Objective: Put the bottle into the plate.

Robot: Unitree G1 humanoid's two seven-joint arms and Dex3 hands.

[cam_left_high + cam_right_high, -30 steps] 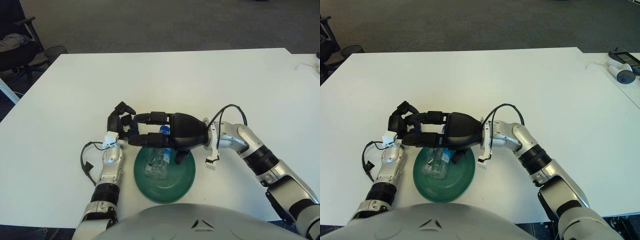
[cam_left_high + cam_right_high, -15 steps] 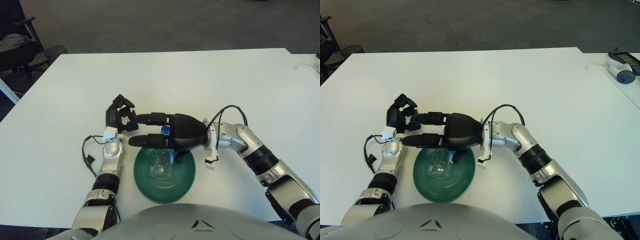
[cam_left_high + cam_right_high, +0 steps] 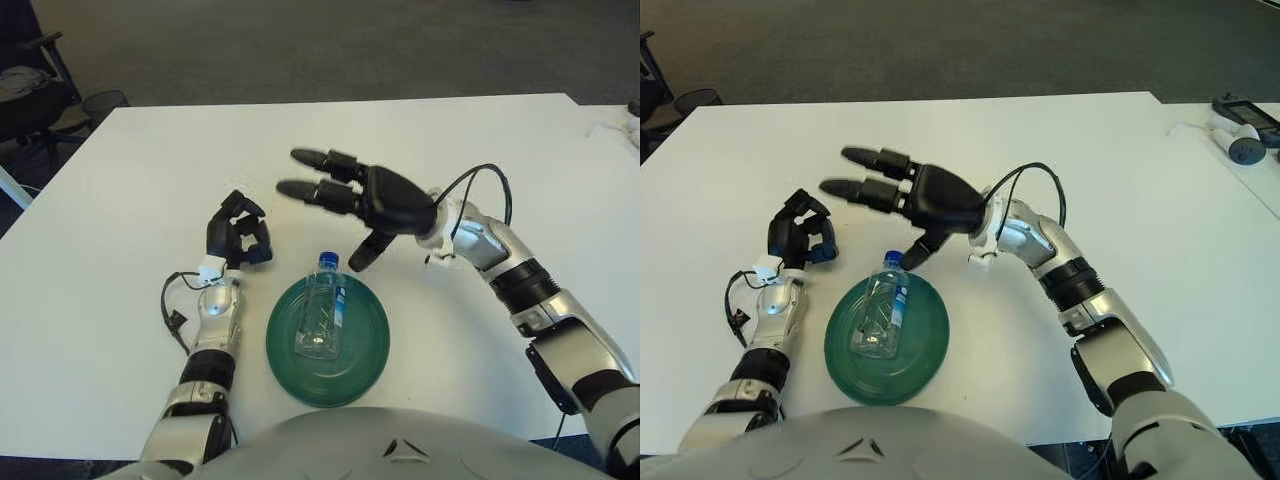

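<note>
The green plate [image 3: 328, 336] sits near the table's [image 3: 420, 140] front edge, with bare white surface reaching to the far and side edges. The clear bottle [image 3: 320, 313] lies on its side in the plate, long axis running front to back, blue cap [image 3: 327, 260] over the far rim; its blue label is too small to read. The right hand [image 3: 335, 200] is above the table beyond the plate, fingers spread, released, holding nothing. The left hand [image 3: 236, 230], left of the plate, is clenched and empty.
</note>
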